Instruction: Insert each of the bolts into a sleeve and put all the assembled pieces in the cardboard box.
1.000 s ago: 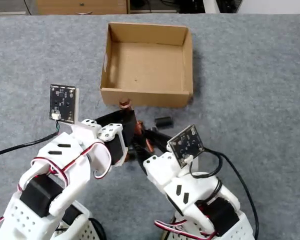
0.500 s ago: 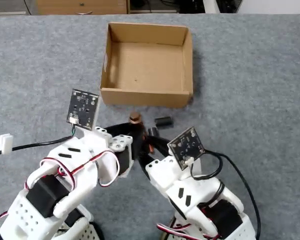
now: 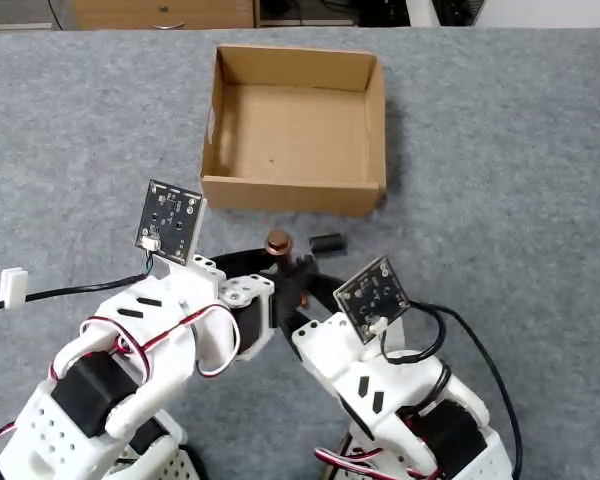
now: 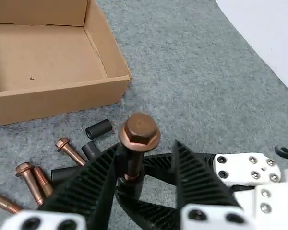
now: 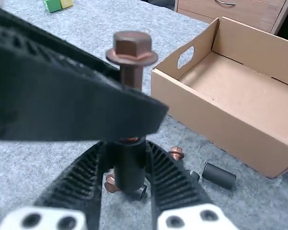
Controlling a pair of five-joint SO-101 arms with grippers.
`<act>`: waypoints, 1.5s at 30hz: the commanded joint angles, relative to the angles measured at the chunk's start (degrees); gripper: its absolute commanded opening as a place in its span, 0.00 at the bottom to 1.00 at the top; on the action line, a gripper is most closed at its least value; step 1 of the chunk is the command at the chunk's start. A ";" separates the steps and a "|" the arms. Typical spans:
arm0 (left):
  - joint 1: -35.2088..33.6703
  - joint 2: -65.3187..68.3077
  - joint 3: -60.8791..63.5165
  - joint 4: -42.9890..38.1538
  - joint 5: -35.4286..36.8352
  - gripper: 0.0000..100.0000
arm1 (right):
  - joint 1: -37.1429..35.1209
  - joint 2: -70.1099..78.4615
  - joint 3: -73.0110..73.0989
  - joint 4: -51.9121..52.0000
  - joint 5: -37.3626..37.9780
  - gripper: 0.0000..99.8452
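Bolt: a copper-coloured bolt with a hex flange head stands upright. Its lower shank is sunk into the top of a black sleeve, with the head and upper shank clear above it.
Left gripper: the left gripper has its jaws apart. One ridged finger lies against the bolt's shank and the other stands off from it.
Right gripper: the right gripper is clamped on the sleeve from both sides and holds it upright, below the left gripper's finger.
Loose bolts: several loose bolts of the same copper colour lie flat on the table just beside the grippers.
Loose sleeves: short black loose sleeves lie on their sides among those bolts. One lies nearer the box than the others.
Cardboard box: the cardboard box is open-topped and sits just beyond the grippers. The upright bolt is near the box's front wall but apart from it.
Table: the table has a grey, carpet-like cover — box, loose parts and both arms all stand on it.
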 commanded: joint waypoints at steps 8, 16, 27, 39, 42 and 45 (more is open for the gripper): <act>0.26 -0.75 -0.26 1.14 -0.26 0.18 | 2.51 -0.92 -3.03 -0.70 0.79 0.00; -4.48 -0.75 2.64 1.23 -0.44 0.18 | 3.56 -7.52 -5.14 -0.35 0.79 0.00; -7.82 -7.78 0.00 1.23 -0.26 0.18 | 23.69 -6.55 -2.59 -17.58 0.62 0.00; -23.56 -21.67 5.10 18.20 -0.53 0.04 | 29.76 26.24 -19.38 -38.68 0.35 0.00; -27.08 -24.31 7.65 18.99 -0.53 0.02 | 29.76 39.52 -29.23 -41.05 0.62 0.00; -29.45 -27.12 11.52 19.08 -0.53 0.02 | 29.76 54.02 -41.54 -39.65 0.62 0.00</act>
